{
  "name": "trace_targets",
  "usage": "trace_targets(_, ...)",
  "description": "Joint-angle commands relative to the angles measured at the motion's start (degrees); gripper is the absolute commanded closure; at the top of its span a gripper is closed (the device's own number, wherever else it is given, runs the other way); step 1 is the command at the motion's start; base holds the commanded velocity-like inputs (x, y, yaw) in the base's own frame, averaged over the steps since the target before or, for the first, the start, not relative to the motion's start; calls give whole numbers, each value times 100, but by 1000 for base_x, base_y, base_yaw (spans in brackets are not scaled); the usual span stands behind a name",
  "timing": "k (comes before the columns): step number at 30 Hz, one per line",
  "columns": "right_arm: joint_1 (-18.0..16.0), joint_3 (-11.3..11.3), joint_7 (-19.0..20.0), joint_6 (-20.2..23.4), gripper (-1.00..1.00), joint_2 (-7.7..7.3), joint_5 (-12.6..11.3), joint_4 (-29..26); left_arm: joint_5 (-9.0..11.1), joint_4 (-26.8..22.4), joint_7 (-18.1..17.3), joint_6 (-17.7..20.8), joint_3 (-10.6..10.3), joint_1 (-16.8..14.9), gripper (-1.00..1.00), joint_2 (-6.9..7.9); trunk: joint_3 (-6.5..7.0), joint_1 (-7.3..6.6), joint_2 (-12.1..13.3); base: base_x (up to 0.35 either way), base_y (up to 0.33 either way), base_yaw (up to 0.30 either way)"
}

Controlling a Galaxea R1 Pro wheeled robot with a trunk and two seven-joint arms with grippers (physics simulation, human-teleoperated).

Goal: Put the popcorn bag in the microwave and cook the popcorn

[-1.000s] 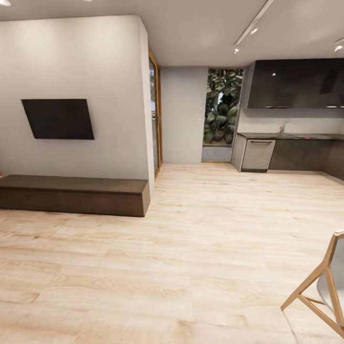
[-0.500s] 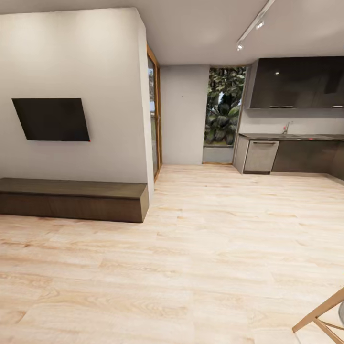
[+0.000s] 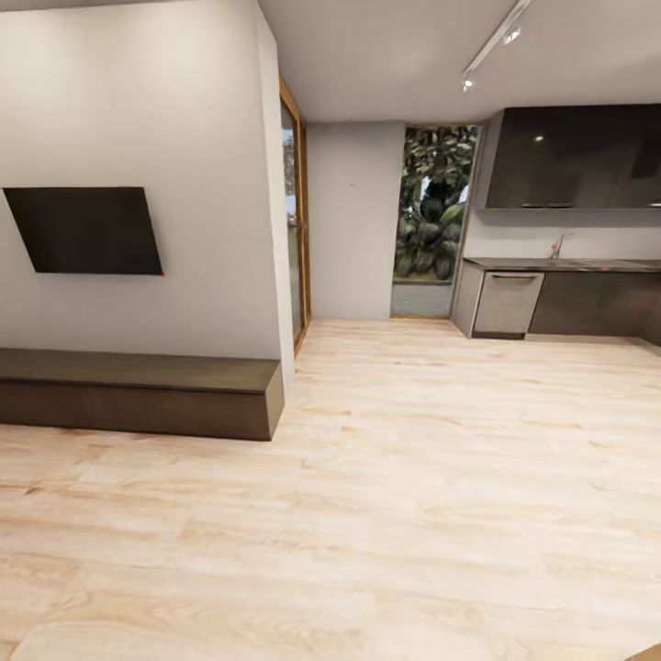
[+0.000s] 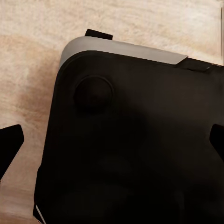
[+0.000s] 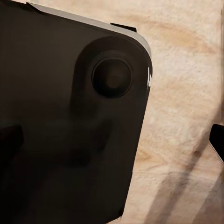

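A wall-mounted television (image 3: 84,230) and low bench (image 3: 138,395) flank open wood floor (image 3: 413,477); the kitchen countertop (image 3: 588,265) lies far ahead to the right, nearer the right arm. No popcorn bag or microwave visible. Both grippers hang over the robot's base (image 4: 130,140), fingertips wide apart, holding nothing.

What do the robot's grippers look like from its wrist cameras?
Little of them shows. In the left wrist view, the left gripper's black fingertips poke in at the edges, wide apart. The right gripper's fingertips look the same. Below both sits the robot's black base, with a grey rim.
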Motion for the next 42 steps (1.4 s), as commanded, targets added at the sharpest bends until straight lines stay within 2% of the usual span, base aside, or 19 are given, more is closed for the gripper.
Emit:
trace_targets(1, -1, -8, -23, -11, -100, 0, 52, 1, 61, -2, 1, -5, 9, -1, -100, -2, -5, 3, -2, 324, 0, 0)
trace_targets(29, -1, -23, 22, -22, -100, -38, 40, 2, 63, -2, 1, -6, 18, -1, -100, -2, -5, 3, -2, 323, 0, -1)
trace_targets(42, -1, -47, 21, -26, -100, -50, 31, 2, 65, -2, 1, -21, 18, -1, -100, 3, -5, 3, -2, 323, 0, -214)
